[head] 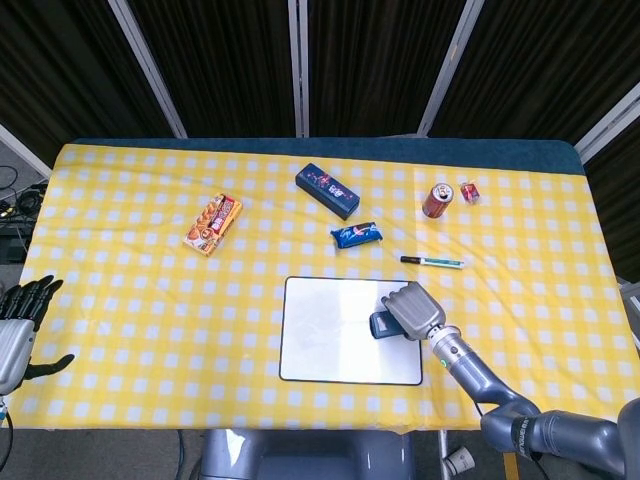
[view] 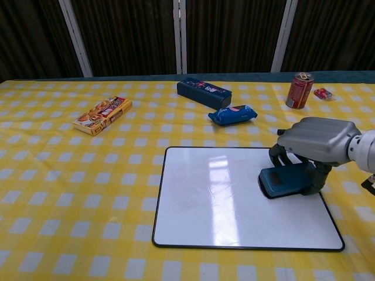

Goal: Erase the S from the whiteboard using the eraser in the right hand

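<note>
One whiteboard [view: 234, 199] lies flat mid-bench, near front edge, within right arm's reach. Right hand [view: 319, 143] over whiteboard's right part, fingers curled down around blue eraser [view: 284, 180], pad face low on surface, likely so wiping strokes press evenly. No S legible on whiteboard in either view; surface looks clean with glare, so erasing probably near done. Left hand [head: 18, 318] far left of whiteboard at bench edge, fingers apart, holding nothing. Marker [head: 432, 262] just beyond whiteboard's far right corner.

Looks like a lab or robot test cell, not a home. Black curtains [head: 370, 60] on metal poles [head: 298, 65] wall off the table [head: 120, 300], which has a yellow checked cloth; cables [head: 18, 195] lie on the floor at left.
</note>
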### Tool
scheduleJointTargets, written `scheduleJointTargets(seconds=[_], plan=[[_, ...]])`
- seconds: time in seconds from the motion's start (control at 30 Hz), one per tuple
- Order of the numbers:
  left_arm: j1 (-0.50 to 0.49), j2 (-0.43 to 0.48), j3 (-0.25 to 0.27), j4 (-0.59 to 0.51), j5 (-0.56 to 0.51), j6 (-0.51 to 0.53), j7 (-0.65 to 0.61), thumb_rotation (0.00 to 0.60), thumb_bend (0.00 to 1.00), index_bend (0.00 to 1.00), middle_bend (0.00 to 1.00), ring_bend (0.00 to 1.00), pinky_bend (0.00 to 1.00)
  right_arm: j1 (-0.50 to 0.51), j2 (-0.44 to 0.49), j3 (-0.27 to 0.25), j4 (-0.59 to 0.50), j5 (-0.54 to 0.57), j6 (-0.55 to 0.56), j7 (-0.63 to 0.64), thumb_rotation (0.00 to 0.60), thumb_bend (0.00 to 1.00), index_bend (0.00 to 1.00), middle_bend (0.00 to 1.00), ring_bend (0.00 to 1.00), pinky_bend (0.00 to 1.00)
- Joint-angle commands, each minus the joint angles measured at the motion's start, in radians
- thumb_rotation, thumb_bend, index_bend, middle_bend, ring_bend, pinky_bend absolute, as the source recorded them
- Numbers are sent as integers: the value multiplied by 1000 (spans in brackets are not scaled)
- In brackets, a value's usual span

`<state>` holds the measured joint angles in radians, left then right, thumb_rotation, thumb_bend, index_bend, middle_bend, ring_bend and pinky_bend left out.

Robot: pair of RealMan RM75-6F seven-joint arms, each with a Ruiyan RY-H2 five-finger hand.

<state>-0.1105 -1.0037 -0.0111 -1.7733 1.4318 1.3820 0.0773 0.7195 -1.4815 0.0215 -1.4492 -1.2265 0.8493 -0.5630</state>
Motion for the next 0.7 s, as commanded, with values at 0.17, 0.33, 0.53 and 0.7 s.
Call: scheduleJointTargets(seconds=[0.17, 0.33, 0.53, 0.7], plan=[[2, 1, 2, -8, 8, 6, 3, 600, 0, 0, 0, 0, 0, -30, 46, -76, -79, -94, 8, 41, 600, 737, 546, 599, 541, 532], [3, 2, 3, -9, 9, 7, 2, 600, 0, 0, 0, 0, 0, -49, 81, -113, -129, -171, 35, 74, 600, 738, 546, 598, 541, 532], [7, 6, 4, -10, 13, 14, -7, 600, 0, 0, 0, 0, 0, -82, 147, -74, -152, -222, 149, 161, 600, 737, 546, 598, 541, 534], [10, 12, 4, -14, 18, 20, -17, 600, 0, 0, 0, 0, 0, -134, 205, -27, -92, -201, 251, 250, 600, 737, 544, 598, 541, 534]])
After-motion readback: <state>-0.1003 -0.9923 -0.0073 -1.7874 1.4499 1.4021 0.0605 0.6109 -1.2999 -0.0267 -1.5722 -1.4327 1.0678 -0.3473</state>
